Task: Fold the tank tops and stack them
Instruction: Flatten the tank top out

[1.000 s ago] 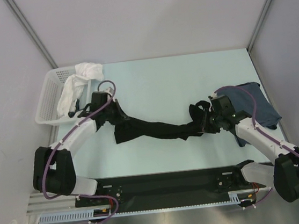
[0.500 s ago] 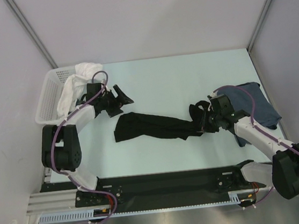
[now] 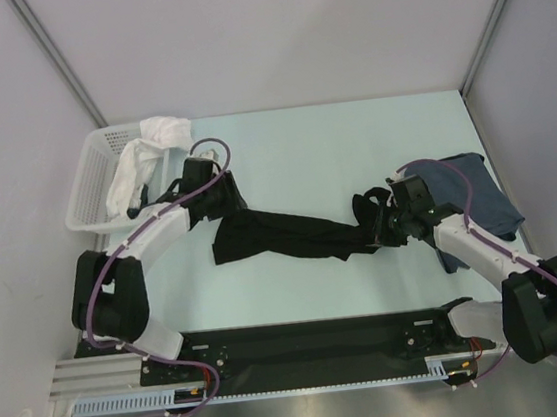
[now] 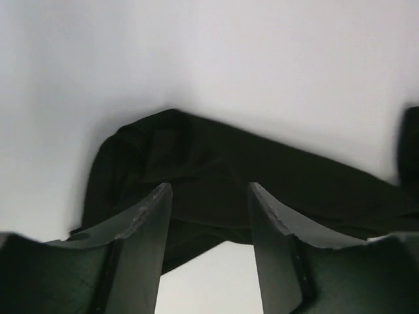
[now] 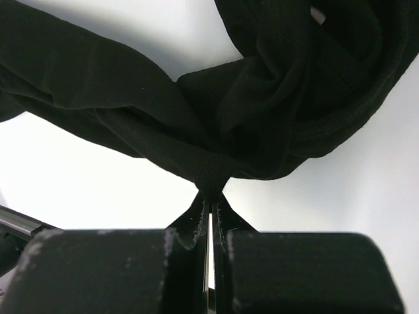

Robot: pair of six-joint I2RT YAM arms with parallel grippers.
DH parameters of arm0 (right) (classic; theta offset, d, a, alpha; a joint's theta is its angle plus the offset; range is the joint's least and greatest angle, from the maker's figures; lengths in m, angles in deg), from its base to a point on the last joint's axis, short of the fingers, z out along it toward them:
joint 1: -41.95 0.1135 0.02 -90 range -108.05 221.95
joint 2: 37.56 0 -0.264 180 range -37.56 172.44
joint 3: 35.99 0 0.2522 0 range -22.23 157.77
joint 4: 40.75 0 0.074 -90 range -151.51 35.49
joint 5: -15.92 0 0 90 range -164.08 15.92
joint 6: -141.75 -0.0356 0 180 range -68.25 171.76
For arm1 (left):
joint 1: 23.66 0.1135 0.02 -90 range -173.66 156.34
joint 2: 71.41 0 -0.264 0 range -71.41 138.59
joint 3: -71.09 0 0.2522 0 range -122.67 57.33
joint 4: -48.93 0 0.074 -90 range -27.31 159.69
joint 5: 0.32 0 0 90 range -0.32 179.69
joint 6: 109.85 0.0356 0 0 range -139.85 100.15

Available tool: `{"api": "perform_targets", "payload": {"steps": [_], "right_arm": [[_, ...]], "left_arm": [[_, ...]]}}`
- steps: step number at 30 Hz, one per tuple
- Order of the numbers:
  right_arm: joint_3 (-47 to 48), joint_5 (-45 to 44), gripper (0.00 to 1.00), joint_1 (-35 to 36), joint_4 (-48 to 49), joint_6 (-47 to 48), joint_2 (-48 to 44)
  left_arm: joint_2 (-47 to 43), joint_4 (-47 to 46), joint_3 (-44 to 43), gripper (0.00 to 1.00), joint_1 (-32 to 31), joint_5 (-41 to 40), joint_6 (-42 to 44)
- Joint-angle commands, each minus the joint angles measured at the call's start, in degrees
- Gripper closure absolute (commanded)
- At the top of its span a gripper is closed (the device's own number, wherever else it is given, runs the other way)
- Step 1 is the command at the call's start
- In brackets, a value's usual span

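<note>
The black tank top (image 3: 292, 235) lies stretched in a rumpled band across the middle of the table. My left gripper (image 3: 227, 200) hovers over its left end. In the left wrist view that gripper (image 4: 209, 191) is open, the black tank top (image 4: 216, 157) lies just beyond its fingertips (image 4: 149, 222), and bare table shows between them. My right gripper (image 3: 385, 224) is shut on the bunched right end. The right wrist view shows this gripper (image 5: 211, 195) pinching a fold of the black tank top (image 5: 262, 98). The slate-blue tank top (image 3: 478, 191) lies folded flat at the right edge, partly under the right arm.
A white lattice basket (image 3: 90, 190) stands at the back left with a white cloth (image 3: 155, 137) draped over its rim, close behind the left arm. The cell's walls close in the table on the left, the back and the right.
My left gripper let go of the black top's left end, opened and swung away toward the basket, then came back over that end, narrower but still open. The right gripper has kept its hold.
</note>
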Motion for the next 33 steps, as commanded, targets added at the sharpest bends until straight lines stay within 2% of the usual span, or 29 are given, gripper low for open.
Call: {"api": "perform_targets", "payload": {"steps": [1,3,6,8,14,16,17,19,20,21,33], "right_arm": [[1.53,1.09,1.00,-0.31,1.29,0.91,0.44],[1.44,1.09,1.00,-0.40,1.37,1.00,0.53],[1.44,1.18,1.00,-0.49,1.46,1.09,0.62],[1.44,1.18,1.00,-0.49,1.46,1.09,0.62],[1.44,1.27,1.00,-0.58,1.20,1.18,0.53],[1.44,1.36,1.00,-0.75,1.20,1.27,0.44],[1.44,1.44,1.00,-0.75,1.20,1.35,0.53],[1.62,1.62,1.00,-1.02,1.02,1.44,0.44],[1.71,1.62,1.00,-1.02,0.76,1.62,0.35],[1.97,1.53,1.00,-1.19,0.58,1.70,0.27],[11.19,0.74,1.00,-3.91,-3.46,3.02,-1.49]], "left_arm": [[2.80,2.91,0.65,0.41,0.62,-5.36,2.72],[4.29,2.83,0.64,0.34,0.70,-5.80,2.72],[6.13,2.30,0.38,0.34,0.62,-5.63,2.81],[7.28,1.77,-0.06,0.35,0.62,-4.49,2.98],[11.59,0.89,-2.16,0.46,0.62,-1.85,2.81],[12.20,0.80,-2.95,0.55,0.62,-1.85,2.90],[12.47,0.89,-3.13,0.67,0.62,-2.02,2.90],[11.95,1.15,-3.31,0.81,0.62,-3.16,2.81],[10.29,1.50,-3.31,0.95,0.62,-3.60,2.72],[9.06,2.03,-2.70,1.00,0.62,-4.04,2.55],[-11.34,10.03,-3.04,1.00,0.70,-4.92,0.44]]}}
